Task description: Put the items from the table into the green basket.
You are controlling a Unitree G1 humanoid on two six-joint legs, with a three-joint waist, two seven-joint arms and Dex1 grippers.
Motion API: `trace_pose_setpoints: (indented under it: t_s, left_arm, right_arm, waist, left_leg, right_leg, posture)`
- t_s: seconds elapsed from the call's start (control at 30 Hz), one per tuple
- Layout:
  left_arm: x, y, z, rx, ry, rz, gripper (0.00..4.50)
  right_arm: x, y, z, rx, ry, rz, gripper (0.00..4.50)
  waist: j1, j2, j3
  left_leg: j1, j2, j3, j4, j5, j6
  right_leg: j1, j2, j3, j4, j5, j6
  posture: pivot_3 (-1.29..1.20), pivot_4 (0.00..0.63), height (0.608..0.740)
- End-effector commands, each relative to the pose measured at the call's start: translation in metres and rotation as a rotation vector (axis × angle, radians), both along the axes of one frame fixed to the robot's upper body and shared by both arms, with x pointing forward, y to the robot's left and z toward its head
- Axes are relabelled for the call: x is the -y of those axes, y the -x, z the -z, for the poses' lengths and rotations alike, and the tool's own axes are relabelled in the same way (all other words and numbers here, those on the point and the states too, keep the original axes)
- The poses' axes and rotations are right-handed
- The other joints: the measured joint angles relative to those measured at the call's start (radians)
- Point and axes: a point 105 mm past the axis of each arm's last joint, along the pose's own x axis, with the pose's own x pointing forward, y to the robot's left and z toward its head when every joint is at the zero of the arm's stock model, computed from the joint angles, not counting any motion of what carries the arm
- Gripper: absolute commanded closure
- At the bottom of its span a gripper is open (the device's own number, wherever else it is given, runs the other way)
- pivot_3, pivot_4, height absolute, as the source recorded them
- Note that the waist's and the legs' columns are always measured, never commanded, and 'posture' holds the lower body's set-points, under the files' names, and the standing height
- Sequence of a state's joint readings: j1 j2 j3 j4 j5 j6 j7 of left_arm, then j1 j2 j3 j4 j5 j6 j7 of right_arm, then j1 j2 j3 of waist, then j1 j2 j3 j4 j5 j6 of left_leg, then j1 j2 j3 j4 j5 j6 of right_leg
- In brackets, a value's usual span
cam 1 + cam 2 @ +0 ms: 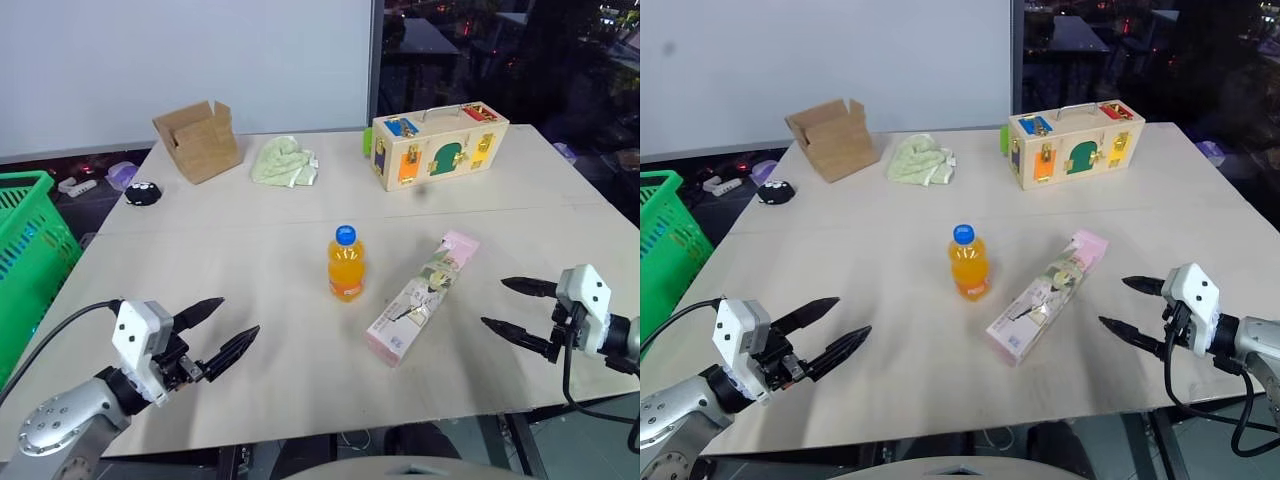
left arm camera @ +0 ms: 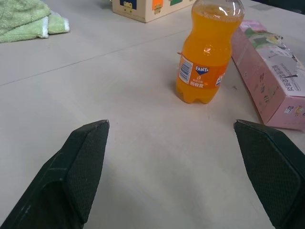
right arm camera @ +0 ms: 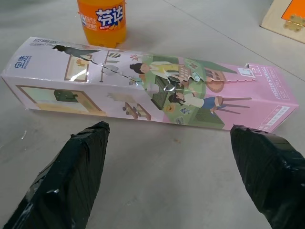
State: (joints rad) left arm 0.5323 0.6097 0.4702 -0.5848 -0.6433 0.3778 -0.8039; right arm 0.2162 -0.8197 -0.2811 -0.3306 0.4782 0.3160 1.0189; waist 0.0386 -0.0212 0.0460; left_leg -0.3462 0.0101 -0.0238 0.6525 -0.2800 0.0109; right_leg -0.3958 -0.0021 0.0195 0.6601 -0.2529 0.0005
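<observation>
Bottle upright mid-table; carton lying flat at its 3 o'clock. Green basket off 9 o'clock edge. Left gripper and right gripper spread, empty. Probably best: square right fingers across carton's narrow width, mid-length, before closing.

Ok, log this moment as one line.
stage: before first pick | left gripper: open | right gripper: open | bottle: upright on table | carton: flat | green basket: left

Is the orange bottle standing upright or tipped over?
Upright: the orange bottle stands on its base on the table, blue cap on top, beside the lying pink carton.
</observation>
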Motion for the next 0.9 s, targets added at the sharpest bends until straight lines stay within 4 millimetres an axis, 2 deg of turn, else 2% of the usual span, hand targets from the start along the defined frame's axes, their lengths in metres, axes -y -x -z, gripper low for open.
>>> trace_pose_setpoints:
  t_s: [0.03, 0.2, 0.33, 0.53, 0.63, 0.77, 0.9]
  left_arm:
    - [0.011, 0.002, -0.008, 0.056, -0.01, 0.063, 0.13]
    - [0.028, 0.011, -0.017, 0.133, 0.02, 0.193, 0.13]
    - [0.036, 0.027, -0.017, 0.113, 0.016, 0.323, 0.13]
    - [0.041, 0.033, -0.019, 0.134, -0.015, 0.357, 0.13]
    - [0.049, 0.035, -0.022, 0.134, -0.006, 0.38, 0.13]
    - [0.064, 0.044, -0.028, 0.142, 0.001, 0.411, 0.13]
    - [0.073, 0.048, -0.032, 0.141, 0.016, 0.424, 0.13]
  right_arm:
    - [-0.007, -0.012, -0.013, 0.06, 0.019, -0.051, 0.16]
    - [-0.023, -0.03, -0.025, 0.08, 0.135, -0.242, 0.16]
    - [-0.028, -0.041, -0.031, 0.076, 0.255, -0.389, 0.16]
    - [-0.039, -0.095, -0.033, 0.143, 0.574, -0.609, 0.16]
    - [-0.048, -0.111, -0.029, 0.141, 0.692, -0.712, 0.16]
    - [-0.054, -0.118, -0.023, 0.08, 0.796, -0.835, 0.16]
    - [-0.056, -0.128, -0.025, 0.075, 0.883, -0.881, 0.16]
  waist:
    - [0.0, 0.0, 0.0]
    - [-0.01, 0.0, 0.005]
    - [-0.002, 0.0, 0.006]
    - [0.002, 0.0, 0.011]
    - [0.005, -0.002, 0.011]
    - [0.027, -0.001, 0.011]
    - [0.036, -0.001, 0.012]
  left_leg:
    - [0.0, 0.0, 0.0, 0.0, 0.0, 0.0]
    - [0.002, 0.0, 0.006, 0.0, 0.0, 0.0]
    - [0.002, 0.0, 0.005, 0.001, 0.0, 0.0]
    - [0.001, 0.0, 0.01, 0.0, -0.001, 0.002]
    - [0.001, 0.001, 0.012, 0.0, -0.001, 0.002]
    - [0.0, 0.001, 0.009, 0.0, -0.001, 0.002]
    - [0.001, 0.001, 0.008, 0.0, -0.002, 0.003]
  right_leg:
    - [0.0, 0.0, 0.0, 0.0, 0.0, 0.0]
    - [0.002, 0.0, 0.005, 0.002, 0.0, 0.0]
    - [0.0, 0.001, 0.004, 0.002, 0.0, 0.0]
    - [-0.001, 0.001, 0.006, 0.001, 0.001, 0.0]
    - [-0.001, 0.001, 0.005, 0.001, 0.001, 0.0]
    - [-0.002, -0.002, 0.006, 0.001, 0.003, -0.004]
    - [-0.002, -0.006, 0.006, 0.001, 0.003, -0.005]
  posture:
    - [0.12, 0.0, 0.74]
    - [0.15, 0.0, 0.74]
    - [0.16, 0.0, 0.74]
    - [0.19, 0.0, 0.74]
    - [0.22, 0.0, 0.74]
    - [0.25, 0.0, 0.74]
    - [0.29, 0.0, 0.74]
